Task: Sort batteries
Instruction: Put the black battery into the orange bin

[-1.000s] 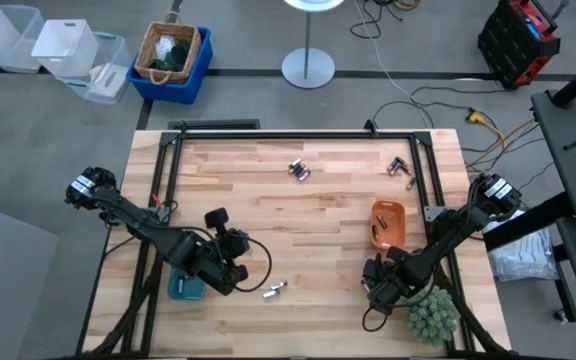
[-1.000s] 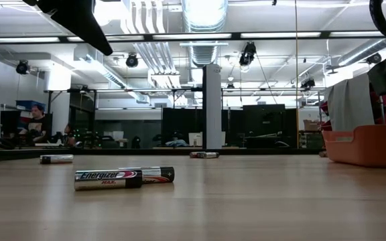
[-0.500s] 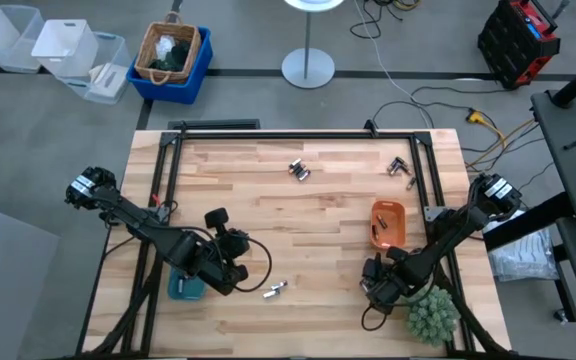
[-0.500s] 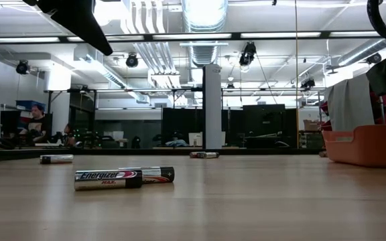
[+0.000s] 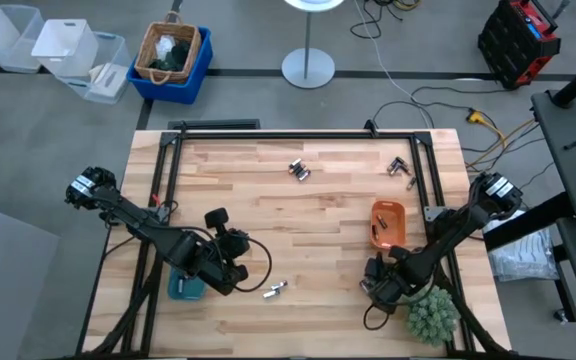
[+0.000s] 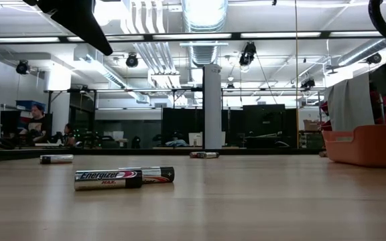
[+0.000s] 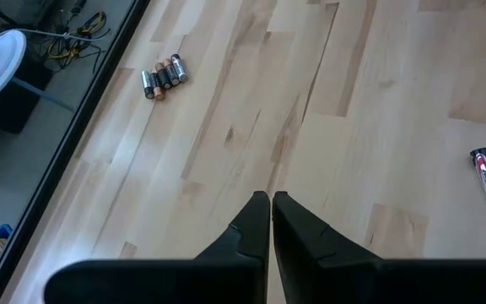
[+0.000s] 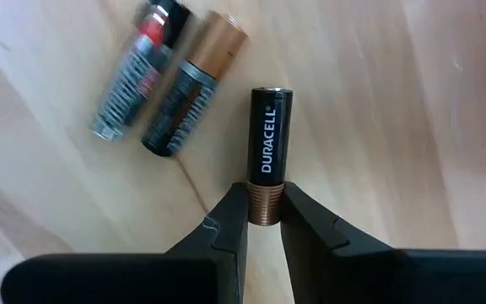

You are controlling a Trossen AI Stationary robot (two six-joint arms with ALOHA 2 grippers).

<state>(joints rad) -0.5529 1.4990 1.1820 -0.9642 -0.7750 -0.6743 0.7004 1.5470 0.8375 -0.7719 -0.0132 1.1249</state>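
Observation:
Batteries lie scattered on the wooden table: a pair (image 5: pixel 274 290) near the front, a cluster (image 5: pixel 299 170) at the far middle and another (image 5: pixel 400 166) at the far right. My right gripper (image 8: pixel 264 201) is at the front right (image 5: pixel 376 283), shut on a black and copper Duracell battery (image 8: pixel 270 143). Two more batteries (image 8: pixel 167 84) lie just beyond it. My left gripper (image 7: pixel 270 198) hovers shut and touching nothing at the front left (image 5: pixel 236 262), beside a teal tray (image 5: pixel 181 288). An orange tray (image 5: pixel 388 222) stands at the right. My right gripper pinches the Duracell battery's copper end (image 8: pixel 265 213) between its two fingertips. The battery points straight ahead, in line with the fingers. Whether it rests on the table or is lifted I cannot tell.
A green plant-like object (image 5: pixel 431 315) sits at the front right corner beside my right arm. A black frame (image 5: pixel 298 133) runs along the table's far edge and sides. In the low view an Energizer battery (image 6: pixel 108 179) lies in front of a second one (image 6: pixel 158 175).

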